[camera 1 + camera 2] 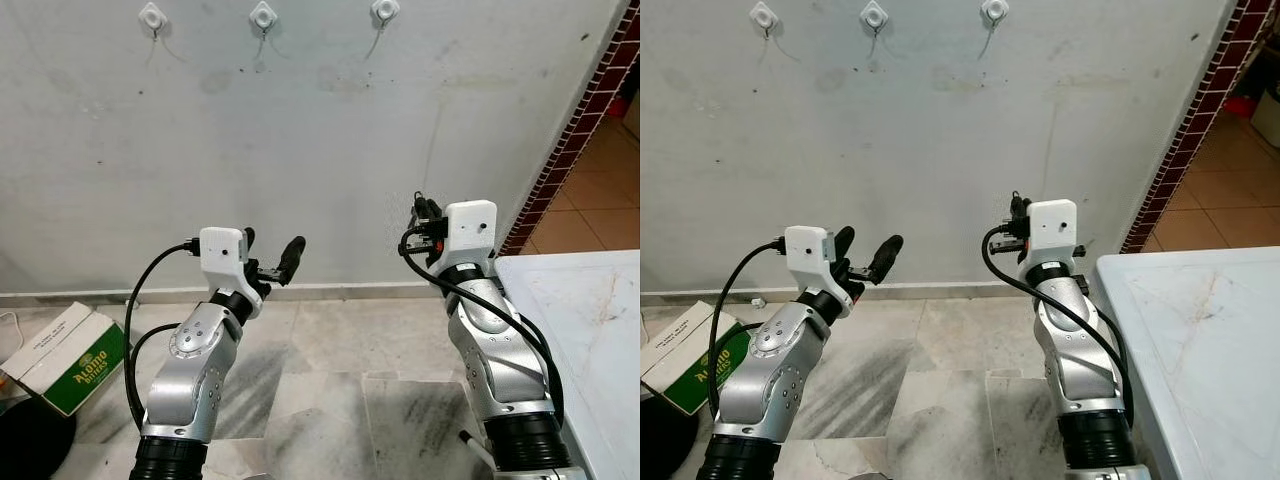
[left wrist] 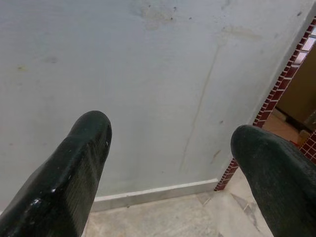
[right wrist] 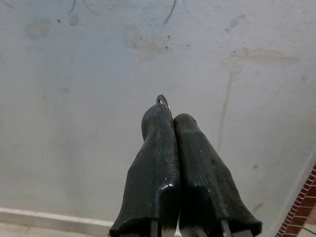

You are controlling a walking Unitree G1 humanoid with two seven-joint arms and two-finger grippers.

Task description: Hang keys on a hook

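Three white hooks are fixed high on the grey wall: a left hook (image 1: 152, 16), a middle hook (image 1: 263, 15) and a right hook (image 1: 385, 10). My right gripper (image 1: 422, 207) is raised in front of the wall, well below the right hook. Its fingers (image 3: 163, 148) are pressed together, and a thin metal key ring (image 3: 163, 99) pokes out at their tips. The keys themselves are hidden. My left gripper (image 1: 272, 246) is held lower at the left, open, with nothing but wall between its fingers (image 2: 81, 153).
A white marble-topped table (image 1: 590, 320) stands at my right, close to the right arm. A cardboard box (image 1: 65, 355) and a dark round object (image 1: 30, 440) lie on the tiled floor at the left. A red-tiled wall edge (image 1: 580, 120) runs up the right side.
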